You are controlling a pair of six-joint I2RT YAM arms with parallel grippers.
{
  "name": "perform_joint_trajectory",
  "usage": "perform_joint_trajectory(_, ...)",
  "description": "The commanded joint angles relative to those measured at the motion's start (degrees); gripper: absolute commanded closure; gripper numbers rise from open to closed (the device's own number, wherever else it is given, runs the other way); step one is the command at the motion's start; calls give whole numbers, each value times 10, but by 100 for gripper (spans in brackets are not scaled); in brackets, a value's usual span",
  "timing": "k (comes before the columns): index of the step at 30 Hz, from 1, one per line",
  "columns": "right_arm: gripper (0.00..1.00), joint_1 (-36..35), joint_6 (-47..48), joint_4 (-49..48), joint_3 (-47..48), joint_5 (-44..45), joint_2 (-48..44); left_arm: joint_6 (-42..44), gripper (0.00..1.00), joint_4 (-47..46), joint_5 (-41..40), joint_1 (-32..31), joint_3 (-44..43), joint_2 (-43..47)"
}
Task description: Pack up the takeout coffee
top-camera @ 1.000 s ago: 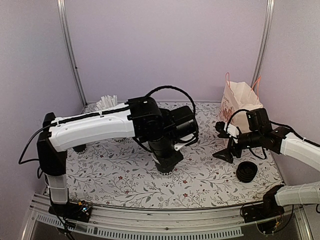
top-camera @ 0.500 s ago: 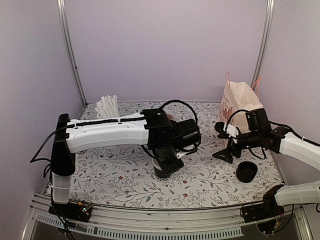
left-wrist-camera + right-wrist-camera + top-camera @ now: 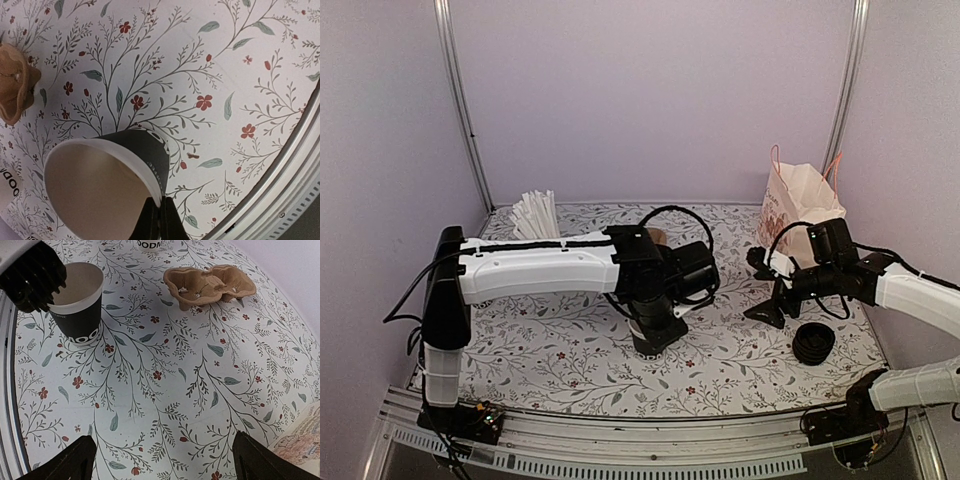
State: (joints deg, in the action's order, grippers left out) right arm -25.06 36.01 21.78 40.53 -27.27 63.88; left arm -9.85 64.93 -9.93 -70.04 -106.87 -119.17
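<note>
No lidded cup shows in any view. My left gripper (image 3: 160, 205) is shut on the rim of a lidless black paper cup (image 3: 135, 150) with a white inside. One finger is inside the rim and one outside. In the right wrist view that cup (image 3: 80, 305) stands upright on the flowered table, with the left gripper (image 3: 35, 277) above its rim. In the top view the left gripper (image 3: 655, 325) points down at mid table and partly hides the cup. My right gripper (image 3: 162, 460) is open and empty, above bare cloth, also seen at the right in the top view (image 3: 770, 300).
A brown pulp cup carrier (image 3: 210, 285) lies beyond the cup. A paper bag (image 3: 798, 205) stands at the back right. A low stack of black lids (image 3: 814, 343) sits at the front right. White straws (image 3: 535, 212) stand at the back left. Another printed cup (image 3: 150, 244) is at the far edge.
My left arm has swung down and nearer, bringing the cup lower onto the table; the straws behind it now show. The right arm has barely moved.
</note>
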Motion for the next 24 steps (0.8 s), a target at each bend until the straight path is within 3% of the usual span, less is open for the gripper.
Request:
perform_joint_trajectory(1,1,3,6,-3,-7,5,8,14,98,-30,-5,8,1,4)
perform_joint_trajectory(7,1,3,11,-3,-7,5,16,27,72,-13,-9,7,-3,4)
perform_joint_trajectory(15,3,3,9,22,19,12,9,87,63,-37,-23,8,-42,80)
perform_joint_trajectory(19,6,3,25,119,72,32,-8,133,51,-146,-45,28,17,158)
perform_joint_trajectory(24,12,4,65,232,79,101,-36,119,48,-345,-60,107,163,235)
